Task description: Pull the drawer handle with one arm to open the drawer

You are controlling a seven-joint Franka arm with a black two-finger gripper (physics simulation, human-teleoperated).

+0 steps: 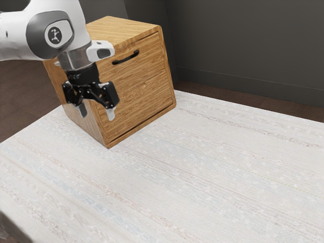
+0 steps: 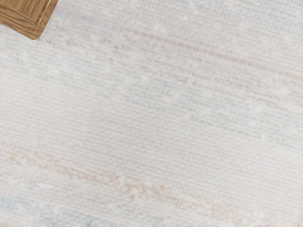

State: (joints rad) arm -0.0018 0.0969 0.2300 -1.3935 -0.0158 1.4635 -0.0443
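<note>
Exterior view. The arm (image 1: 45, 35) enters from the exterior view's upper left and carries the gripper (image 1: 96, 111) with its fingers pointing down toward the table (image 1: 212, 172). The fingers (image 1: 110, 114) are spread apart, with nothing between them. The gripper hangs above the table surface, in front of the near vertical corner of the wooden cabinet (image 1: 114, 28). The cabinet stands on the far left part of the table. The drawer (image 1: 139, 88) takes up the cabinet face that turns toward the exterior view's right; its front sits flush with the cabinet body, so the drawer is closed. The drawer handle (image 1: 125, 56), a black bar, lies along the upper part of the drawer front. It is above the gripper and to the exterior view's right of it, and there is no contact between the two.

Wrist view. The pale, streaked table (image 2: 161, 123) lies below the hand. One wooden corner of the cabinet (image 2: 23, 16) shows at the picture's edge, resting on the table.
</note>
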